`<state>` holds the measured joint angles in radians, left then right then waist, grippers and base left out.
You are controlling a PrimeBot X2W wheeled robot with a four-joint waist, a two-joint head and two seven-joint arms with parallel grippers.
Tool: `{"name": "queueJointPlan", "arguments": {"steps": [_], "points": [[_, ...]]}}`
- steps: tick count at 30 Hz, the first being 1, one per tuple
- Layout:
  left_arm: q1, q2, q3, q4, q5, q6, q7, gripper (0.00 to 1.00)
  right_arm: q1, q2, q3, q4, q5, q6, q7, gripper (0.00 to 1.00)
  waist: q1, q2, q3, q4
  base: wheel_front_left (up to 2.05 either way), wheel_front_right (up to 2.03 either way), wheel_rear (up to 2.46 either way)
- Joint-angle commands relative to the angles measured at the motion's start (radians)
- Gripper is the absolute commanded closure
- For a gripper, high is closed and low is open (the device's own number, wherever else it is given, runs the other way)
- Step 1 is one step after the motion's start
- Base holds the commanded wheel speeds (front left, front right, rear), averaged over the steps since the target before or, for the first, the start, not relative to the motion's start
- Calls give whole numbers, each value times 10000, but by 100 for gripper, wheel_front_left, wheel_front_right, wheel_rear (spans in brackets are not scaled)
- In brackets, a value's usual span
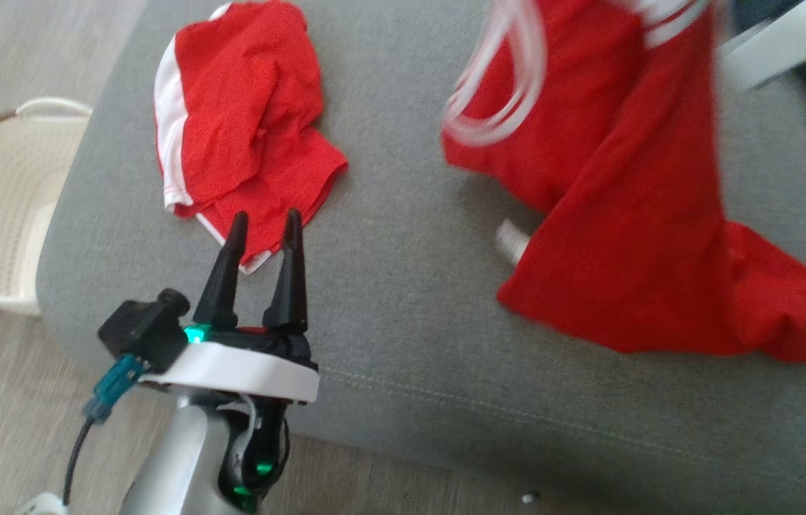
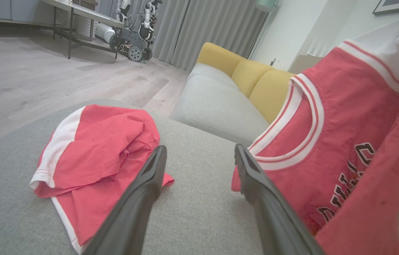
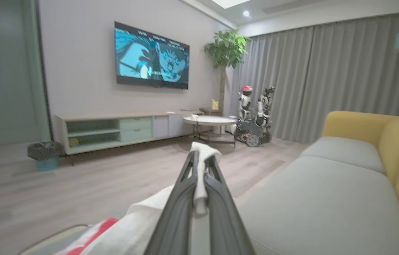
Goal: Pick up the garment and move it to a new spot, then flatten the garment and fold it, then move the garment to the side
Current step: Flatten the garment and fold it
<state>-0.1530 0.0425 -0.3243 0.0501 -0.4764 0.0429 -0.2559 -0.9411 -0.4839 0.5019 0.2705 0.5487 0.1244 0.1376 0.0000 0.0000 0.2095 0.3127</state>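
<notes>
- Your left gripper [image 1: 265, 214]: fingers apart, empty, over the grey cushion [image 1: 410, 300], beside the red shorts [image 1: 238, 107].
- Your right gripper [image 3: 203, 158]: clamped on the red jersey [image 1: 631, 200], at its white edge.

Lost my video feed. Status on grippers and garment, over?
Left gripper open, empty, over cushion. Right gripper shut on jersey, hanging, lower end on cushion. Shorts lie near left gripper.

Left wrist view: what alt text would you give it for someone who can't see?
A red jersey with white trim hangs lifted at the right, and crumpled red shorts lie at the left on a grey cushion. The arm's two dark jaws stand open between them; behind are a yellow-backed sofa and wooden floor.
</notes>
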Motion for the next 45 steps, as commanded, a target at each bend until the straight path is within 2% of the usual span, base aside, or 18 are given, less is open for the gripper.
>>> {"name": "queueJointPlan", "arguments": {"steps": [1, 4, 9, 10, 11, 12, 15, 19, 26, 27, 29, 36, 37, 45], "points": [[-474, 78, 253, -380, -20, -26, -59, 0, -297, -97, -57, -118, -49, 63, 40, 100, 0, 0, 262, 206, 0, 0, 0], [-616, 78, 12, -383, -85, -20, -59, 0, -1096, -847, -268, 1190, -461, 63, 93, 100, 0, 0, 580, 406, 0, 0, 0], [-834, 78, -255, -410, -186, 14, -59, 0, -2405, -1387, -423, 3350, -1098, 63, 38, 100, 0, 0, 1110, 609, 0, 0, 0], [-886, 78, -279, -424, -198, 24, -59, 0, -2699, -1434, -497, 3765, -1342, 63, -57, 84, 0, 0, 1216, 624, 0, 0, 0], [-939, 78, -294, -435, -212, 32, -59, 0, -2995, -1493, -597, 4204, -1694, 63, -197, 20, 0, 0, 1319, 632, 0, 0, 0], [-987, 78, -315, -432, -222, 34, -59, 0, -3254, -1552, -677, 4695, -2126, 63, -278, 0, 0, 0, 1392, 644, 0, 0, 0], [-1104, 78, -379, -416, -234, 44, -59, 0, -3916, -1482, -1251, 6017, -3330, 63, -581, 0, 0, 0, 1535, 653, 0, 0, 0], [-1153, 78, -385, -378, -223, 94, -59, 0, -4118, -737, -2103, 7057, -4126, 63, -1261, 0, 0, 0, 1514, 529, 0, 0, 0], [-1065, 78, -185, -220, -71, 78, -59, 0, -3277, 719, -2170, 7428, -4182, 63, -2686, 0, 0, 0, 1025, 58, 0, 0, 0], [-1022, 78, -88, -178, 8, 41, -59, 0, -2887, 1080, -1954, 7317, -3965, 63, -3021, 0, 0, 0, 803, -111, 0, 0, 0], [-965, 78, 29, -163, 64, 22, -59, 0, -2452, 1409, -1721, 7084, -3676, 63, -3295, 0, 0, 0, 576, -286, 0, 0, 0], [-663, 78, 383, -131, 236, -33, -59, 0, -382, 2269, -931, 5369, -2580, 63, -3779, 0, 0, 0, -188, -997, 0, 0, 0], [-663, 78, 383, -131, 236, -33, -59, 0, -382, 2269, -931, 5369, -2580, 63, -3779, 0, 0, 0, -188, -997, 0, 0, 0], [-426, 78, 527, -132, 349, -45, -59, 0, 2843, 2814, -636, 2813, -2706, 63, -3892, 0, 0, 0, -538, -1579, 0, 0, 0]]}}
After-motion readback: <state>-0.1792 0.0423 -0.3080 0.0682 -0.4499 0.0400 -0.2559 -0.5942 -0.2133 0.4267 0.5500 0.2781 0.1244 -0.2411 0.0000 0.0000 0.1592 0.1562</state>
